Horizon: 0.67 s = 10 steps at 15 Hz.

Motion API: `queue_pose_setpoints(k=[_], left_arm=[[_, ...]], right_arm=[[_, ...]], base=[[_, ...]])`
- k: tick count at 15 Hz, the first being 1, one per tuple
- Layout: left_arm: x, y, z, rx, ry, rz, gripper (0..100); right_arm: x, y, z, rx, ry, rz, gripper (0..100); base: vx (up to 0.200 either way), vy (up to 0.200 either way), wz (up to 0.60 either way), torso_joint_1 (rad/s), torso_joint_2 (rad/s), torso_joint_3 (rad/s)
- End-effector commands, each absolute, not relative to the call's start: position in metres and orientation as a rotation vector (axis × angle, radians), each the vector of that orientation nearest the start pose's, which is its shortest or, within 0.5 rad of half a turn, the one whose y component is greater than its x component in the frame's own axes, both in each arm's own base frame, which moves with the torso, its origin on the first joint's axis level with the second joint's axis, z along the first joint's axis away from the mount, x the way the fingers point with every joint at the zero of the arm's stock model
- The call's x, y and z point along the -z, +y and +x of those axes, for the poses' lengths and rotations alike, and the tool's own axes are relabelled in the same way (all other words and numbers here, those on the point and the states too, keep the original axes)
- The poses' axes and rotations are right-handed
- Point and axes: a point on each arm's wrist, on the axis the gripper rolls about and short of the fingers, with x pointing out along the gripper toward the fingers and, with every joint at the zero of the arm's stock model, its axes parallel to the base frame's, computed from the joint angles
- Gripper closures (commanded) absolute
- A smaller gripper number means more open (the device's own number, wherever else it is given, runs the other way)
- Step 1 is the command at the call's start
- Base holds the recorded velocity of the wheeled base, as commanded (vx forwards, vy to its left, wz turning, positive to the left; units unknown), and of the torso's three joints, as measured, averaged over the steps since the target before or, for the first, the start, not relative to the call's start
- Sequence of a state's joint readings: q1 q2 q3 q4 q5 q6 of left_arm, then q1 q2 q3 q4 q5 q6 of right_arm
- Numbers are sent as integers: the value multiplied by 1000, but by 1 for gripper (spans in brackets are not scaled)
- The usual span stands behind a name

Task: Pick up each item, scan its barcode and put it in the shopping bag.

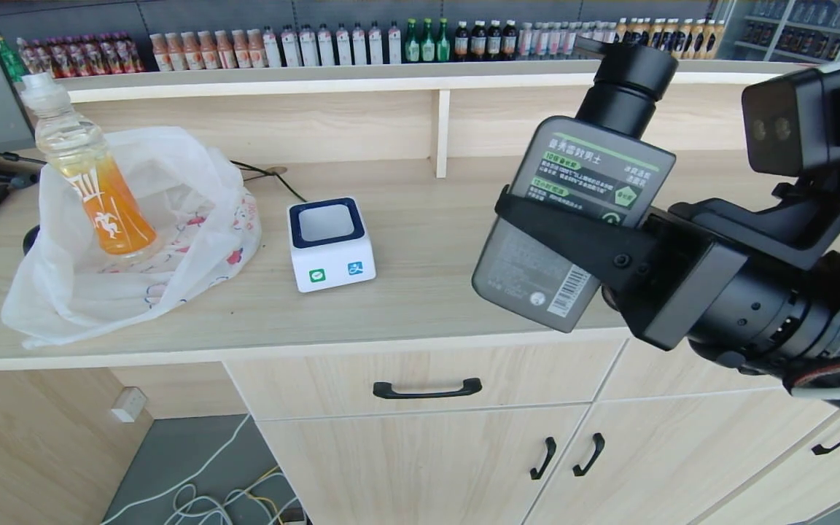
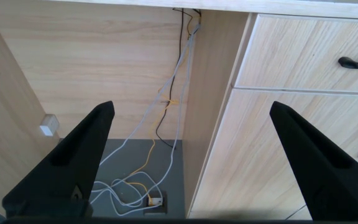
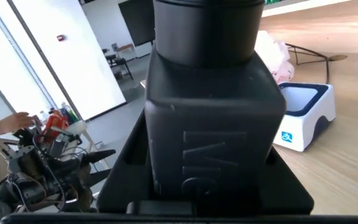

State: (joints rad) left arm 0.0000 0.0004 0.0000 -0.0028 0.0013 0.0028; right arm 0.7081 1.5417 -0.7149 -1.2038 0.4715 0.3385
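A pale label with green bands and lines of small print is carried on the upper face of a dark grey rectangular plastic bottle (image 1: pixel 595 171) with a wide black cap, and a white barcode strip (image 1: pixel 568 290) is seen near its base; the print is too small to be made out. In the right wrist view, raised letters are moulded into the opposite face of this bottle (image 3: pixel 210 124). The bottle is clamped across its middle by the right gripper (image 1: pixel 558 233) and is held tilted in the air above the front edge of a light wood counter (image 1: pixel 420 219), to the right of a white cube-shaped scanner (image 1: pixel 331 244) with a dark blue frame around its top window and a green and a blue square icon on its front. Left of the scanner, a white thin plastic shopping bag (image 1: pixel 194 219) with red and blue print lies open on the counter, and a clear drink bottle of orange liquid (image 1: pixel 92 182) with an orange label stands leaning inside it. A long row of drink bottles (image 1: pixel 420 40) is lined up on a raised shelf behind the counter. Below the counter, pale wood drawers and doors with black handles (image 1: pixel 427 389) are fitted, and loose cables (image 2: pixel 142 186) lie on grey floor in a recess. The left gripper (image 2: pixel 191 109) is held low before that recess, its fingers spread wide apart.
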Motion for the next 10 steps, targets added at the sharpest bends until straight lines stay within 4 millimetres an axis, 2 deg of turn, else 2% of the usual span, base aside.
queue_pose_setpoints(k=[1,4,8,10], left_arm=[[-76,0,-23,-2,-3,3,0],[-76,0,-23,-2,-3,3,0],[-76,0,-23,-2,-3,3,0],[-76,0,-23,-2,-3,5,0]], right_arm=[[-255,169,183,-1168,-213,307,100],[-243,154,171,-996,-223,265,100],[-247,145,172,-680,-287,221,100],[-250,144,173,-609,-313,184,100]], base=[[0,0,0,0,0,0],[0,0,0,0,0,0],[0,0,0,0,0,0],[0,0,0,0,0,0]])
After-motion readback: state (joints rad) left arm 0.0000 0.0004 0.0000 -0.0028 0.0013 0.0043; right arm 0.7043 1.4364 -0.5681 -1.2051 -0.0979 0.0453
